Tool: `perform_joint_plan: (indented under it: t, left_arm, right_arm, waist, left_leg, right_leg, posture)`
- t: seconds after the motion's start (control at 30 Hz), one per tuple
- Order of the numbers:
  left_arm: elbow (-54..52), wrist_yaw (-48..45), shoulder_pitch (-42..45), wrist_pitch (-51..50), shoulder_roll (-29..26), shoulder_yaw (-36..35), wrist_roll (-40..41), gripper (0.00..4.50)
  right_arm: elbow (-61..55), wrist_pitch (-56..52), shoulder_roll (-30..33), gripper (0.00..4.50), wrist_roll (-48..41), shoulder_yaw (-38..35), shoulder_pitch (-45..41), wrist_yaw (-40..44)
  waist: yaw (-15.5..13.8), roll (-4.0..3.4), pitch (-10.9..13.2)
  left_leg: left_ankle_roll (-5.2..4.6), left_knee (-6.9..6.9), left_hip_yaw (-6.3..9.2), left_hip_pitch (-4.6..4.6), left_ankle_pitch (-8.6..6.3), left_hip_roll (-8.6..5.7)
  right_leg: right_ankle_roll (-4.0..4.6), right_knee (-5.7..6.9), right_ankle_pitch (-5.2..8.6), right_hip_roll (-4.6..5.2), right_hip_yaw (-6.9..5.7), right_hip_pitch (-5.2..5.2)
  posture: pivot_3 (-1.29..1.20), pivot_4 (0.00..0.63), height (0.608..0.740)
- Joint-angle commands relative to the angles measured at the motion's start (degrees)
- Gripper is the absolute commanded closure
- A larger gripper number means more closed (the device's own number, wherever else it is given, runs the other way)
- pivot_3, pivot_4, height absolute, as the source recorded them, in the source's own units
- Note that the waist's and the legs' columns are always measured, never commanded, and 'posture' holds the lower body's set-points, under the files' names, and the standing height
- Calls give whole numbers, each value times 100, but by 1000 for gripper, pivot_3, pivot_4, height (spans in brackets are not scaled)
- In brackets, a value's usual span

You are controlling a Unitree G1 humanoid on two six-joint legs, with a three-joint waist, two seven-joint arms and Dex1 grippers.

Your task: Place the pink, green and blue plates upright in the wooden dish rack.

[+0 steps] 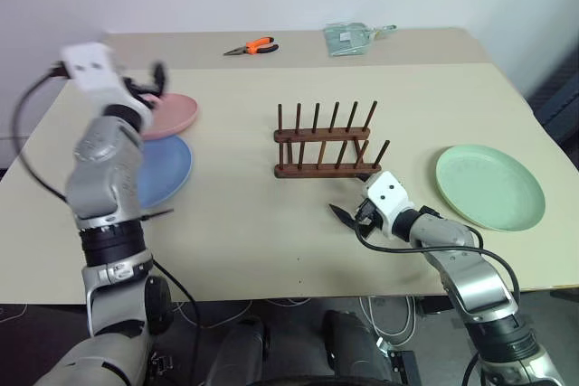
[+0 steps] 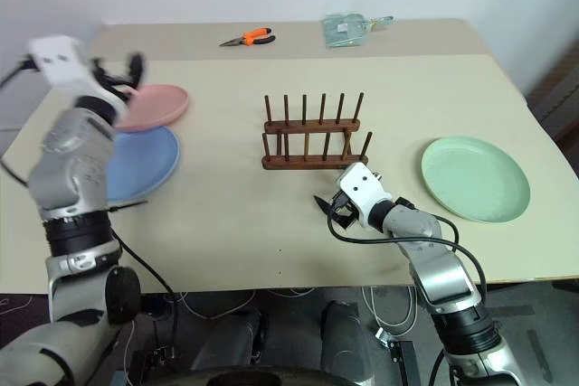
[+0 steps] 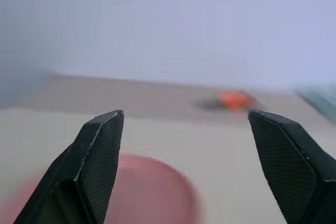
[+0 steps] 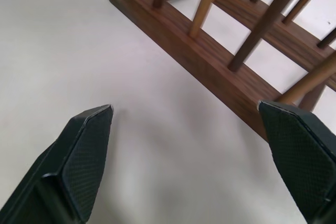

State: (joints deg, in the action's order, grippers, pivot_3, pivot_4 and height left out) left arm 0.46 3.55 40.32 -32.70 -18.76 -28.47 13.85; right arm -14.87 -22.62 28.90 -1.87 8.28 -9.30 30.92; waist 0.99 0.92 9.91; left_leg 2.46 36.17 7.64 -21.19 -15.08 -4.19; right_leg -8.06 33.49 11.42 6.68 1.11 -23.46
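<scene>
Zero plates racked; wooden dish rack (image 1: 324, 144) empty. Left gripper (image 1: 149, 83) over pink plate (image 1: 172, 115), right gripper (image 4: 189, 166) beside rack, both fingers spread, empty. Next: grasp pink rim.

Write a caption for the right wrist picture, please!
Two open black fingers of the right gripper hover over the bare table beside the wooden dish rack.

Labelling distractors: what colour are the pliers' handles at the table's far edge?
Orange, on the pliers; clearest in the left eye view.
</scene>
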Motion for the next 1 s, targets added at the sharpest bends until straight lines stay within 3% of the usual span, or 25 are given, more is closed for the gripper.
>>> perform_joint_plan:
  t: [0.03, 0.17, 0.3, 0.57, 0.67, 0.77, 0.87, 1.0]
  left_arm:
    - [14, 899, -54, -357, 31, -801, 134, 621]
    - [-129, 974, -142, -870, 106, -1101, 574, 621]
    - [159, 1092, 48, -1580, 344, -1807, 1548, 621]
    - [2508, 591, 829, -1113, -33, -1939, 2045, 621]
    - [3139, 601, 1060, -833, -123, -2022, 2147, 1530]
    - [3094, 513, 1104, -755, -92, -1915, 2287, 3051]
    - [2280, -2, 987, -801, 81, -1447, 2464, 4485]
    - [646, -374, 720, -1166, 556, -477, 2715, 4485]
  right_arm:
    - [-2, 188, -8, 0, 71, -30, -140, -3]
    - [9, 231, -1, 0, 86, -6, -116, 70]
    - [-28, 236, -45, 0, 91, 1, -104, 72]
    - [-187, 248, -130, 0, 144, -22, -22, -35]
    - [-283, 243, -87, 0, 163, -110, 62, -95]
    - [-477, 88, -26, 0, -100, -393, 98, 14]
    - [-810, -101, 165, 0, -437, -748, 26, 257]
    - [-1295, -264, 577, 0, -648, -918, -516, 567]
  waist:
    - [-6, 2, 1]
    - [-84, 31, 6]
    - [-134, 40, 3]
    - [-127, 42, 4]
    - [-123, 42, 4]
    - [-113, 42, 4]
    - [-120, 44, 6]
    - [-142, 48, 9]
  left_leg:
    - [1, -1, 2, 2, 0, 2]
    - [5, 7, 12, -14, 3, -1]
    - [6, 13, 13, -13, 3, -3]
    - [9, 10, 12, -12, 5, -3]
    - [10, 7, 12, -12, 5, -3]
    - [10, 7, 11, -12, 5, -3]
    - [11, 7, 12, -15, 6, -2]
    - [11, 9, 10, -20, 5, -3]
  right_leg:
    - [5, 5, -3, -2, -1, -1]
    - [13, 8, -8, -4, -8, -4]
    - [14, 5, -8, -3, -9, 2]
    - [14, 8, -8, -4, -10, -1]
    - [14, 9, -8, -4, -10, -4]
    - [14, 8, -9, -4, -9, -4]
    - [15, 8, -9, -4, -9, -7]
    - [15, 1, -10, -1, -8, -5]
  posture:
    - [0, 150, 740]
    - [0, 150, 740]
    - [0, 150, 740]
    - [0, 150, 740]
    - [0, 150, 740]
    - [0, 150, 740]
    - [0, 150, 740]
    - [0, 150, 740]
